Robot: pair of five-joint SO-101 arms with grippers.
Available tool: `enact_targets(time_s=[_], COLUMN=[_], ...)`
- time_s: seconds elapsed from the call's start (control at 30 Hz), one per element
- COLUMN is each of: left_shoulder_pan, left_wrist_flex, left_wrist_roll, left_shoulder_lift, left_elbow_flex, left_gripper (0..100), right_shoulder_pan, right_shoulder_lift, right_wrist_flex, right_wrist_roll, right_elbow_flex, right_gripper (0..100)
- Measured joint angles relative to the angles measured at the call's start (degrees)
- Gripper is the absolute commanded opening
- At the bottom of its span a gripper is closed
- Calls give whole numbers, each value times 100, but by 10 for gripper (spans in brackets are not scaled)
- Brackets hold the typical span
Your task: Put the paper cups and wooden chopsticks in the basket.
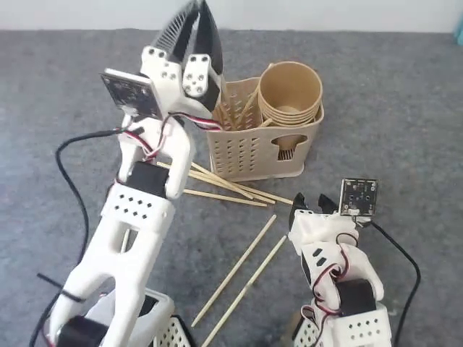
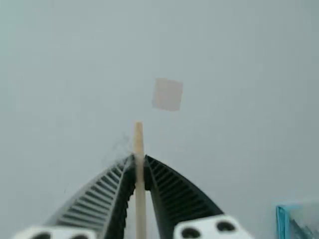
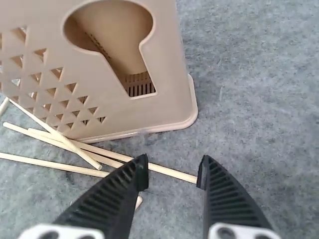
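- The grey carpet [image 1: 405, 108] covers the table, and everything else rests on it.
- The left arm [image 1: 137, 238] rises tall on the left. Its left gripper [image 1: 197, 18] is raised at the far side, above the basket's left end. Its fingers are clamped on a single chopstick [image 2: 138, 139] — the stick's tip pokes out past the fingertips.
- The basket [image 1: 249, 155] stands mid-table toward the far side. It is pale beige with perforated walls and has a keyhole-shaped handle cut in its near-right wall.
- The right arm [image 1: 340, 289] sits low at the near right. Its right gripper [image 1: 307, 204] is close to the carpet, just near of the basket's right corner, with its jaws apart and nothing between them.
- The paper cups [image 1: 289, 90] are a nested stack, mouth up and slightly tilted, inside the basket's right end.
- A bundle of chopsticks [image 1: 235, 108] leans inside the basket's left part.
- The loose chopsticks [image 1: 224, 184] fan out on the carpet just near of the basket — one runs past the right gripper's fingertips.
- A pair of sticks [image 1: 242, 271] lies side by side nearer still, between the two arms.
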State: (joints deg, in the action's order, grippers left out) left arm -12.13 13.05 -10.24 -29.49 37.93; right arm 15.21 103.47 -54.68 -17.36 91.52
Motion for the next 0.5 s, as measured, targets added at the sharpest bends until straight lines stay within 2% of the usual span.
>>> enact_targets(time_s=[0.13,0.2,0.33,0.5], left_shoulder_pan=[0,9,26,158], left_wrist_flex=[9,-255,-1310,-2620], left_wrist_roll=[9,18,18,26], left_shoulder_lift=[-35,-167,-879,-2180], left_elbow_flex=[334,440,457,457], left_gripper=[295,349,336,325], right_shoulder_pan=[0,0,26,809], right_shoulder_lift=[0,0,0,0], right_wrist_flex=[0,0,-114,-396], right_wrist_roll=[0,0,-62,-545], right_elbow_flex=[0,0,0,0], right_gripper=[166,166,166,166])
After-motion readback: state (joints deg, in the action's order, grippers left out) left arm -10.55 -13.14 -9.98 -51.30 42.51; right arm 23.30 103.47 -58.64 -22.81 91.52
